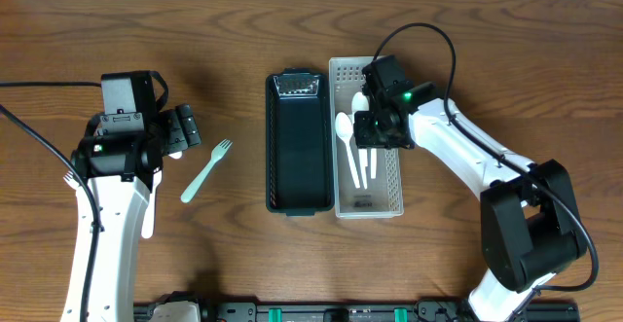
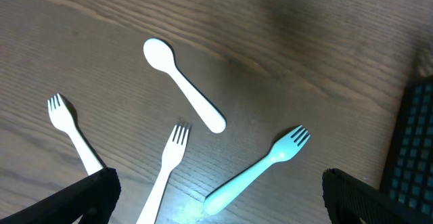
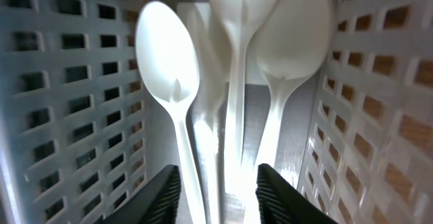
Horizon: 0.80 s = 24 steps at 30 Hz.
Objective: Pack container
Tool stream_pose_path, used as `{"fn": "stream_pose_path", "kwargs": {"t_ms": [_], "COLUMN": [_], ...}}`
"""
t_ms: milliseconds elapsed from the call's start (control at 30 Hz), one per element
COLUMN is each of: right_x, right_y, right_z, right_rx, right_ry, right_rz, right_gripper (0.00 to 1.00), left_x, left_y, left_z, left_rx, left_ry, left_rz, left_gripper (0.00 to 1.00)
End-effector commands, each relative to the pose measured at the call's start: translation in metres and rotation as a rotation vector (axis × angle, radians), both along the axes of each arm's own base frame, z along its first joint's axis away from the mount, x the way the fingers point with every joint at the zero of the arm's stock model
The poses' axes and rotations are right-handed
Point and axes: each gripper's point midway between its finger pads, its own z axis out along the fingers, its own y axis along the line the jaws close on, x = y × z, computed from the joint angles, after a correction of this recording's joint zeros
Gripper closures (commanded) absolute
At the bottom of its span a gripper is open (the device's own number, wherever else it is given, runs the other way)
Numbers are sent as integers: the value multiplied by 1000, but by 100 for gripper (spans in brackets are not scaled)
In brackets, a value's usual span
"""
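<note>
**Right gripper down in the basket, left one over loose cutlery**

Right gripper (image 3: pixel 220 197) is inside the white basket (image 1: pixel 393 181), fingers spread apart and not clamping anything. Four white spoons (image 3: pixel 166 55) lie right ahead of it on the basket floor, and their handles run back between its fingers. A black bin (image 1: pixel 297 157) touches the basket's side, on the far side from that arm.

Left gripper (image 2: pixel 216 197) hangs wide open and empty over the table (image 1: pixel 243 30). A teal fork (image 2: pixel 260 170) lies between its fingers, two white forks (image 2: pixel 169 160) sit toward its left finger, and a lone spoon (image 2: pixel 183 82) lies farther ahead.
</note>
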Motion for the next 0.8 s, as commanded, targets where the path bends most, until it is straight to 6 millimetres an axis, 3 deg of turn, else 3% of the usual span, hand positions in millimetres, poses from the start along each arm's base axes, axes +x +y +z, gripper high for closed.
{"fn": "stream_pose_path", "kwargs": {"t_ms": [0,133,200,300,367,433,567,767], "right_x": [25,55,66,79,82,82,76,72], "right_y": [5,1,-8,-36,-55,-75,-108,-135], "right_z": [36,104,143,197,215,224,217,204], "right_rx": [16,39,46,38,28,22,-8,-37], "right_ry": [-112,-242,-313,-410,-443,-456,-399,-346], "right_rz": [56,77,78,25,-19,-61,-129,-174], "right_gripper": [55,47,40,29,22,20,19,19], "left_x": [4,0,-7,-14,-17,-17,-15,8], "left_y": [2,2,-5,-19,-23,-26,-32,-45], "left_z": [8,7,4,-1,-5,-11,-35,-80], "left_rx": [2,1,3,18,41,61,75,64], "left_ry": [-18,-4,32,88,121,156,252,340], "left_rz": [7,5,-75,-237,-297,-354,-443,-523], "left_gripper": [2,2,2,2,2,2,2,2]}}
